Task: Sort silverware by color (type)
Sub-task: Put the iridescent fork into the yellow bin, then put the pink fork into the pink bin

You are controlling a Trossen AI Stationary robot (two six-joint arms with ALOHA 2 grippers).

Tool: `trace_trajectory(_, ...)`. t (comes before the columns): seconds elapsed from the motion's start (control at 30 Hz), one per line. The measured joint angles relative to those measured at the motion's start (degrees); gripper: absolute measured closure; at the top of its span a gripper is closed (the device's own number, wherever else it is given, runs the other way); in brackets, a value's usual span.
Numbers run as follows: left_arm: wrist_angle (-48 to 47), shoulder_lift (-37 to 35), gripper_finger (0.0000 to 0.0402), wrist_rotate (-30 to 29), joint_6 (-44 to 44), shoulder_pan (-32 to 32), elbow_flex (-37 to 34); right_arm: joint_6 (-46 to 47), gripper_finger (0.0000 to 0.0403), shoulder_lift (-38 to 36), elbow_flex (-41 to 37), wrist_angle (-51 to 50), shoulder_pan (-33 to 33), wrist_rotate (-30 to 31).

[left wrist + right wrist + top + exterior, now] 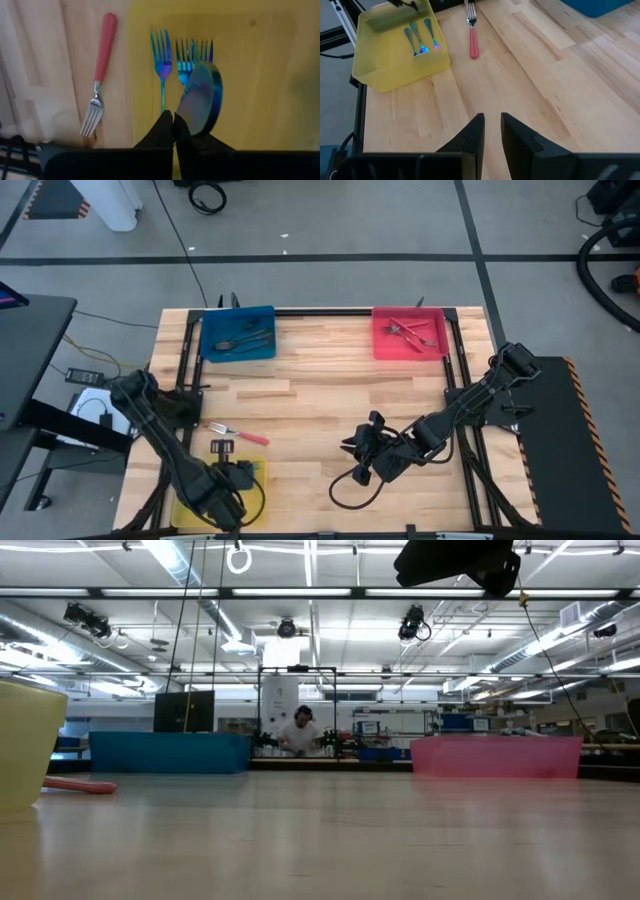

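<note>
Left claw [173, 125]: closed on an iridescent spoon, above yellow tray [260, 75] holding iridescent blue forks [161, 55].
Right claw [491, 125]: slightly parted, empty, over tabletop [530, 75].
Red-handled fork [99, 75]: beside tray.

Both arms are dark, near-black machines built of chunky jointed segments. The left arm [165, 435] runs in rounded links with black cables bunched near its wrist. The right arm [455, 412] shows blocky housings along its length, and a thin black cable loops loosely from its wrist end. The left tool [173, 125] ends in two slim black fingers that taper to points above a broad, flat black body. The right tool [491, 131] has two thicker, angular black fingers with flat inner faces, likewise mounted on a wide dark block.
</note>
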Motion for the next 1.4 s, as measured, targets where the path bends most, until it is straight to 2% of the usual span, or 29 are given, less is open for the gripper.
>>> trace_trajectory(0.2, 0.1, 4.3, 0.0395, 4.1, 3.9, 0.1, 0.0, 0.0, 0.0332, 0.0, 0.0, 0.0, 0.0, 0.0)
trace_trajectory(0.4, 0.8, 6.7, 0.0381, 4.5, 7.5, 0.7, 0.0, 0.0, 0.0332, 0.0, 0.0, 0.0, 0.0, 0.0)
trace_trajectory(0.8, 4.6, 6.8, 0.0326, 4.4, 11.7, 4.5, 0.0, 0.0, 0.0332, 0.0, 0.0, -0.1, 0.0, -0.7)
trace_trajectory(1.07, 0.9, 6.7, 0.0317, 4.4, 16.8, 6.7, 0.0, 0.0, 0.0332, 0.0, 0.0, -0.1, 0.0, -0.9)
trace_trajectory(1.23, -8.6, 6.3, 0.0317, -2.2, 20.2, 9.9, 0.0, 0.0, 0.0332, 0.0, 0.0, -0.1, 0.0, -0.9)
trace_trajectory(1.33, -9.6, 6.2, 0.0317, -6.4, 24.5, 12.5, 0.0, 0.0, 0.0332, 0.0, 0.0, -0.1, 0.0, -0.9)
trace_trajectory(1.4, -8.9, 6.2, 0.0317, -7.1, 27.5, 14.5, 0.0, 0.0, 0.0332, 0.0, 0.0, 0.0, 0.0, -1.1)
